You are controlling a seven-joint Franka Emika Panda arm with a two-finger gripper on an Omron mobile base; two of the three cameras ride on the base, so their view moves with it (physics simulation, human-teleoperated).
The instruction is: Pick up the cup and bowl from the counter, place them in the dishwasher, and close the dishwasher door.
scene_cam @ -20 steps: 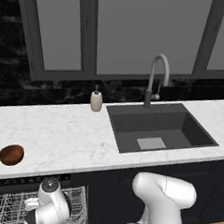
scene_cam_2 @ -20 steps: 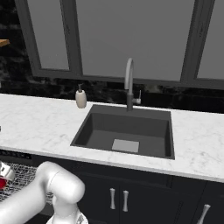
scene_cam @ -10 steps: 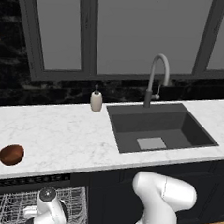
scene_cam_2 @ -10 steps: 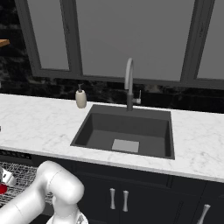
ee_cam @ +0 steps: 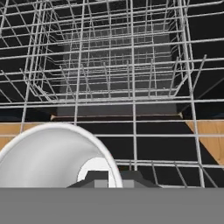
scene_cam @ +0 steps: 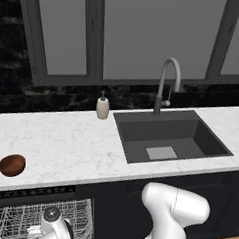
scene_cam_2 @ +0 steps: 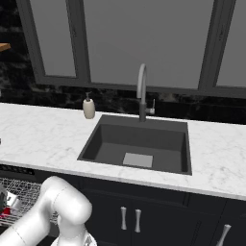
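The red cup (scene_cam_2: 5,211) hangs low inside the dishwasher's white wire rack (scene_cam: 15,220). In the hand view its white inside and rim (ee_cam: 48,157) fill the lower left. My gripper (ee_cam: 114,177) is shut on the cup's rim, one fingertip (ee_cam: 98,178) inside it and the other outside. More of the rack (ee_cam: 131,65) spreads out below and ahead of the cup. The dark brown bowl (scene_cam: 12,165) sits on the white marble counter (scene_cam: 65,143) at its left front, above the dishwasher's control strip (scene_cam: 32,192). The dishwasher door is open beneath the rack.
A dark inset sink (scene_cam: 170,134) with a grey faucet (scene_cam: 166,84) lies to the right of the bowl. A beige soap dispenser (scene_cam: 102,108) stands at the back by the sink. Dark cabinets (scene_cam_2: 129,216) run under the counter.
The hand has gone down into the dishwasher rack, carrying the red cup lower. The bowl has not moved.
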